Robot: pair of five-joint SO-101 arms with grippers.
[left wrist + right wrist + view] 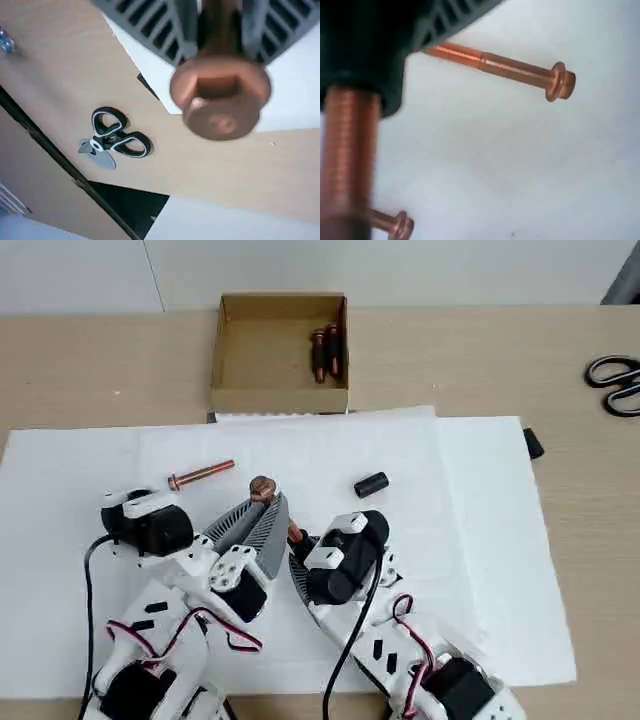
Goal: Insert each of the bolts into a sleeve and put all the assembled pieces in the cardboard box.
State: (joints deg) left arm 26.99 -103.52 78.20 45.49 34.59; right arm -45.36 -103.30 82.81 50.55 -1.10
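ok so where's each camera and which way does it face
high view: fixed overhead, looking down on white paper sheet, brown cardboard box, left gripper, right gripper.
left wrist view: on the left wrist, looking past the left gripper, shut on a flanged copper bolt, toward black-handled scissors.
right wrist view: on the right wrist, looking past the right gripper at the paper and a loose copper bolt.
shared: high and left wrist show the scissors; high and right wrist, the loose bolt.
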